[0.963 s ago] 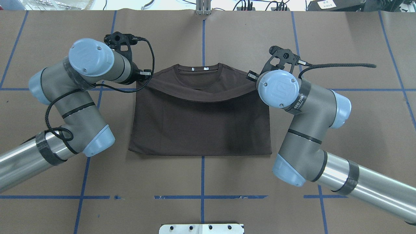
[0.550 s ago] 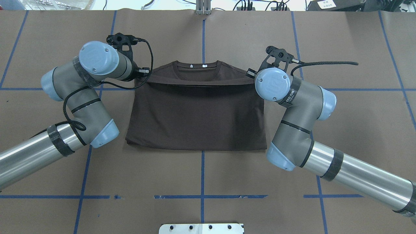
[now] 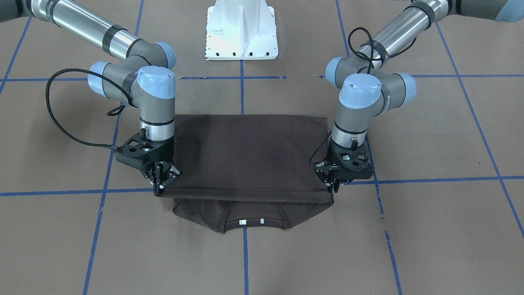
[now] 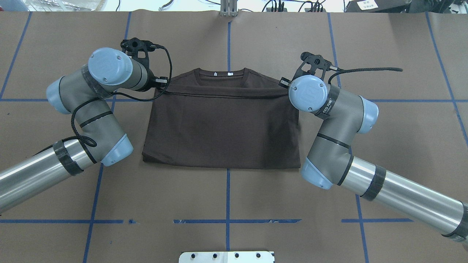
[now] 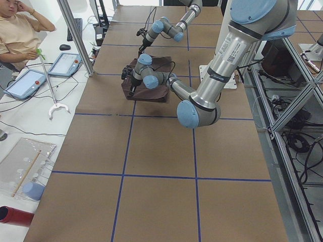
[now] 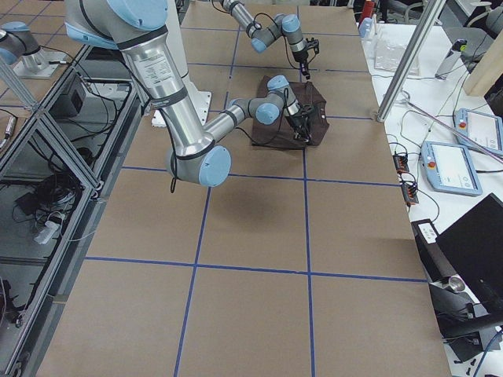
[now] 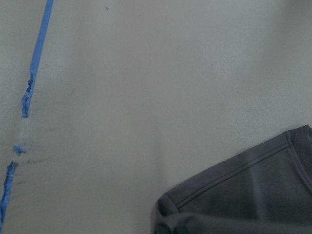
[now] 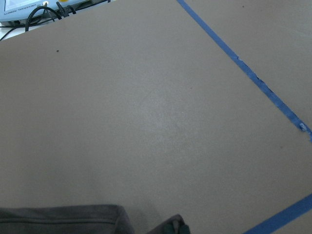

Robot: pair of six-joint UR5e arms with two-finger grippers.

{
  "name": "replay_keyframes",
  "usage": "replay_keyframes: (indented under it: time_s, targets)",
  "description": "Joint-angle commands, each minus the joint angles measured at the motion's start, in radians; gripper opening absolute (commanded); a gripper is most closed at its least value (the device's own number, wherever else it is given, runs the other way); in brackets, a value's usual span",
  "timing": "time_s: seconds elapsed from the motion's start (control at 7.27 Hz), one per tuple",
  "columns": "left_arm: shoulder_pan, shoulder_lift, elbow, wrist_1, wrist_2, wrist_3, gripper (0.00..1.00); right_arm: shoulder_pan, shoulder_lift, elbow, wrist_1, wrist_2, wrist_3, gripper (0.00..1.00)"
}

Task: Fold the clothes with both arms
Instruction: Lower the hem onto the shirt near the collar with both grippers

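One dark brown T-shirt [image 4: 223,128], two arms, two grippers, one white base [image 3: 241,28] and one seated person [image 5: 17,35] beyond the table's end are counted. The T-shirt lies flat on the brown table [image 4: 234,237], midway between its left and right ends and nearer the far edge than the robot-side edge, straddling the central blue tape line [image 4: 227,197]. It is folded double. Its long axis runs left to right across the table, and the collar with two white neck tags [image 4: 223,74] points to the far edge. The left gripper [image 3: 330,188] and right gripper [image 3: 159,189] each have their fingers pinched narrow on one end of the upper layer's edge, at the shoulders. A second ago that edge sagged in a curve well below the collar. It is now drawn straight and sits closer to the collar, leaving only a narrow strip of the neck area uncovered. The left arm [image 4: 91,109] and right arm [image 4: 336,120] have both shifted toward the far edge, and the near fold line has followed.
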Motion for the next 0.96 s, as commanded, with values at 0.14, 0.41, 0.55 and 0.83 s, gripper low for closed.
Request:
replay_keyframes:
  time_s: [0.14,0.41,0.55,0.83]
  targets:
    - [0.007,0.141,-0.199,-0.047,-0.02,0.072,1.0,0.038,-0.009,0.072,0.004,0.124,-0.193,1.0]
    - [0.042,0.309,-0.368,-0.05,-0.078,0.025,1.0,0.038,-0.023,0.108,0.004,0.131,-0.193,1.0]
    - [0.088,0.373,-0.417,-0.05,-0.074,-0.024,1.0,0.038,-0.026,0.108,0.004,0.131,-0.193,1.0]
    - [0.176,0.398,-0.43,-0.071,-0.048,-0.177,0.57,0.038,-0.029,0.111,0.006,0.13,-0.189,1.0]
